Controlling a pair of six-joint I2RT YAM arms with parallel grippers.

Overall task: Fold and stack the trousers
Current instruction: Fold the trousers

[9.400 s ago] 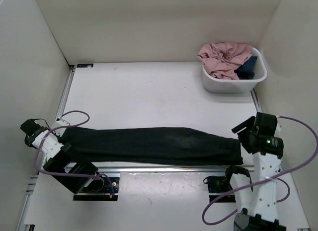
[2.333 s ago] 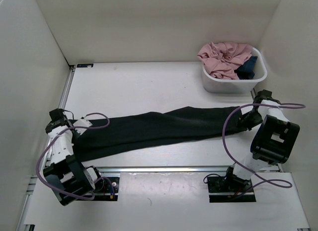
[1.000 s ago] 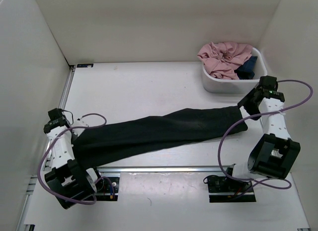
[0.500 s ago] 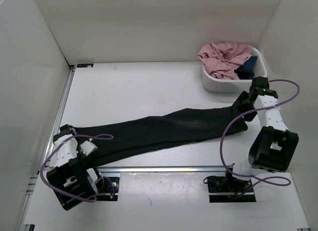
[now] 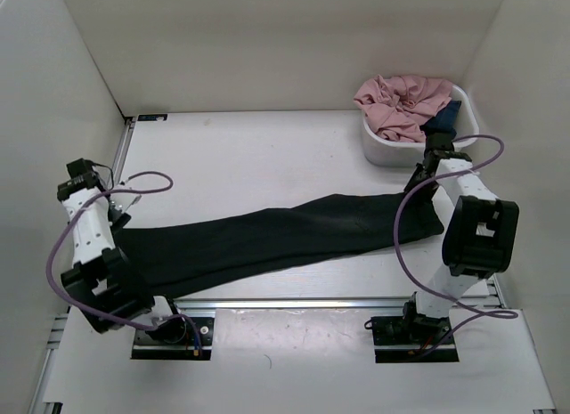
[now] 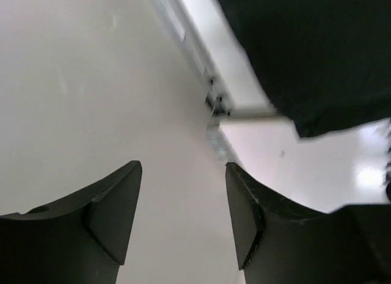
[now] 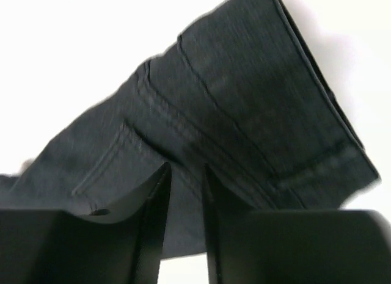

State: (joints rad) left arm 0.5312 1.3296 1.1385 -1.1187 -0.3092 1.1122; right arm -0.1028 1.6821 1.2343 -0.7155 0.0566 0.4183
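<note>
Stretching slantwise from the white plastic tub [image 5: 392,152], waistband end nearest: plain black soft-fabric trousers [image 5: 285,240]. Hovering over the waistband, right gripper [image 7: 186,171] showing a slit, hold unclear; left gripper [image 6: 183,169] gaping empty past the far hem.

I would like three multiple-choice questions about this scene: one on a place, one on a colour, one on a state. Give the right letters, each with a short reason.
1. Where does the white tub stand on the table?
A. far right corner
B. near left corner
C. centre

2. What colour are the trousers?
A. pink
B. black
C. white

3. How is the left gripper?
A. shut on the trousers
B. open and empty
C. shut on the tub

Answers:
1 A, the top view shows the tub at the far right.
2 B, the long garment across the table is black.
3 B, the left wrist view shows the fingers wide apart with nothing between them.
</note>
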